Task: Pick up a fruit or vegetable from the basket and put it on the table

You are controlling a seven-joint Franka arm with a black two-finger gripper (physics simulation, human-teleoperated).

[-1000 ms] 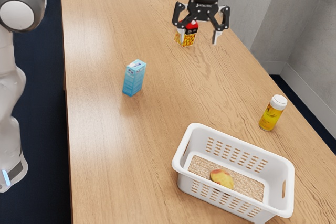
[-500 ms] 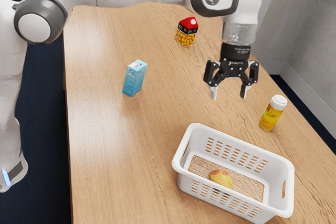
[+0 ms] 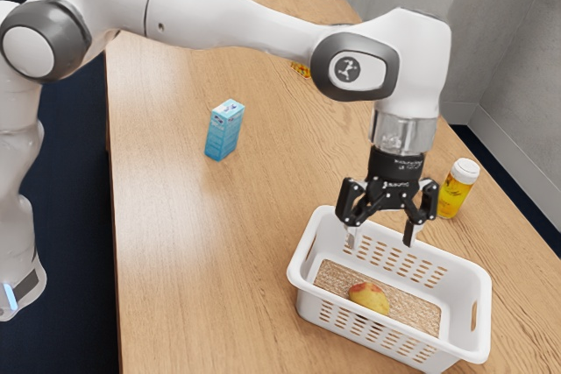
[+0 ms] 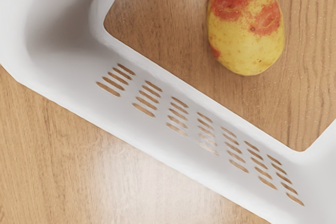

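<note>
Table (image 3: pixel 175 260): wood, basket (image 3: pixel 463 291) at exterior view's near right
Fruit (image 3: pixel 369 299): just chilling inside
Gripper (image 3: pixel 381 241): spread wide above basket

a round dark emblem (image 3: pixel 348 68) marks our white arm (image 3: pixel 245 21), but we can read no words or numbers: print on the blue carton (image 3: pixel 224 131), yellow bottle (image 3: pixel 454 194) and black wrist collar (image 3: pixel 394 165) is too small.

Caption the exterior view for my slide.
An open robot hand hovers over a white basket holding one red-and-yellow fruit.
</note>
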